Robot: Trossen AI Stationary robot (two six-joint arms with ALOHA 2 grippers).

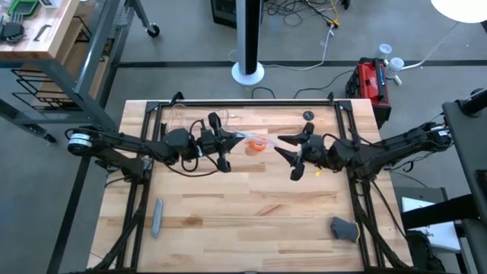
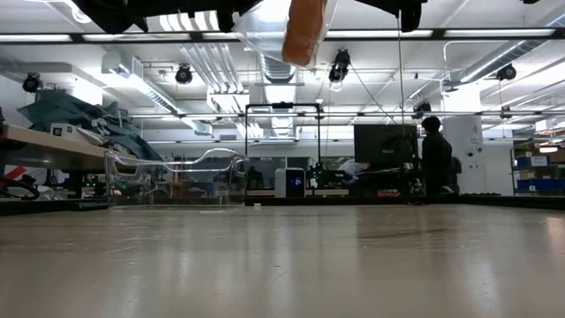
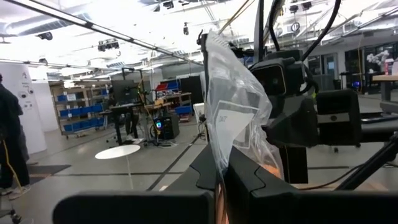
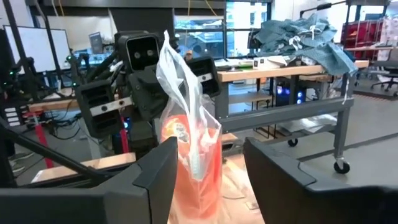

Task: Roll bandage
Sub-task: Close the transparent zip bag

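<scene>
The orange bandage is a small roll inside a crinkled clear plastic bag, held high above the table; the low view shows it at the top. My left gripper, left of the table's middle toward the far side, is shut on the bag. My right gripper faces it from the right. It is open, and the bag with the roll stands just ahead of its spread fingers. I cannot tell whether they touch it. My left gripper pinches the clear bag's plastic between its two fingers, at the bag's left end, beside the roll. The fingers reach in roughly level from the table's left. Bag and roll are lifted clear of the table, and the loose plastic stands crumpled beyond the fingertips.
A grey bar lies near the front left. A dark grey object sits at the front right. A clear plastic container stands at the far left, and a small black disc lies at the far edge. A person stands in the room behind.
</scene>
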